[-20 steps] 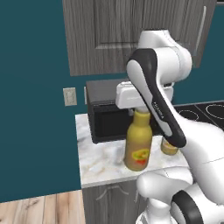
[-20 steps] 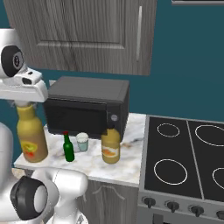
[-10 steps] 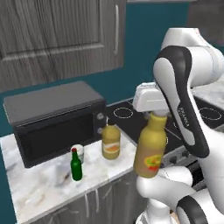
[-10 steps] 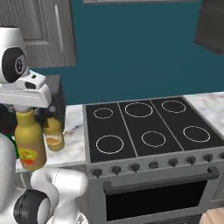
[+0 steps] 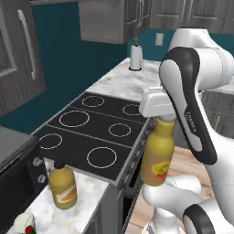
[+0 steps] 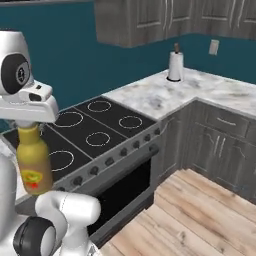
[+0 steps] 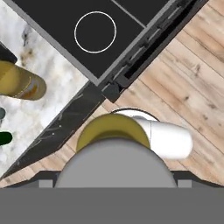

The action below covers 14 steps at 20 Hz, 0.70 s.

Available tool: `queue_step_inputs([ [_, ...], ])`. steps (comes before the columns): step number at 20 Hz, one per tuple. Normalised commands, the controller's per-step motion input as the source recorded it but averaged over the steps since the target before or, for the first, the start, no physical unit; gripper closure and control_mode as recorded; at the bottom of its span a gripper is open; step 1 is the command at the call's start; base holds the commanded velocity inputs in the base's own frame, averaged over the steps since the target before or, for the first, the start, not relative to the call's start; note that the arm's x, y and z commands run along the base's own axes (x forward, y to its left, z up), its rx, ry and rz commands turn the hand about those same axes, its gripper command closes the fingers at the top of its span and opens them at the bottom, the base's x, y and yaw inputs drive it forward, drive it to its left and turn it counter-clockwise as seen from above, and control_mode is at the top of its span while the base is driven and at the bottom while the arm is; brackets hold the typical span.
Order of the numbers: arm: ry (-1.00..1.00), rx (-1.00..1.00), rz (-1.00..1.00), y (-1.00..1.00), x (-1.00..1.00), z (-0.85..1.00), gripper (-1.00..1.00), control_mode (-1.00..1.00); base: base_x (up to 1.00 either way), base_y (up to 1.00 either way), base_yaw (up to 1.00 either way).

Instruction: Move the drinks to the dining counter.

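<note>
Tall bottle (image 5: 157, 155) hangs by its neck in the gripper (image 5: 161, 118), fingers clenched on it, now above the floor beside the stove (image 5: 91, 137); the base has turned away from the worktop, where a second bottle (image 5: 62, 185) waits

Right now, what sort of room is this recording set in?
A rendered home kitchen, by the look of it: a black six-ring cooktop over an oven, grey wood-grain cabinets, and a veined marble counter bearing a white paper-towel roll.
</note>
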Motion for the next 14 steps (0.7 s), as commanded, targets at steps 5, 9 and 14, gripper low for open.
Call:
queue_step_inputs([
  [5, 0.00, 0.00, 0.00, 0.00, 0.00, 0.00, 1.00, 1.00, 0.00, 0.00, -0.97],
  [9, 0.00, 0.00, 0.00, 0.00, 0.00, 0.00, 1.00, 1.00, 0.00, -0.01, -0.92],
  [14, 0.00, 0.00, 0.00, 0.00, 0.00, 0.00, 1.00, 1.00, 0.00, -0.02, -0.92],
])
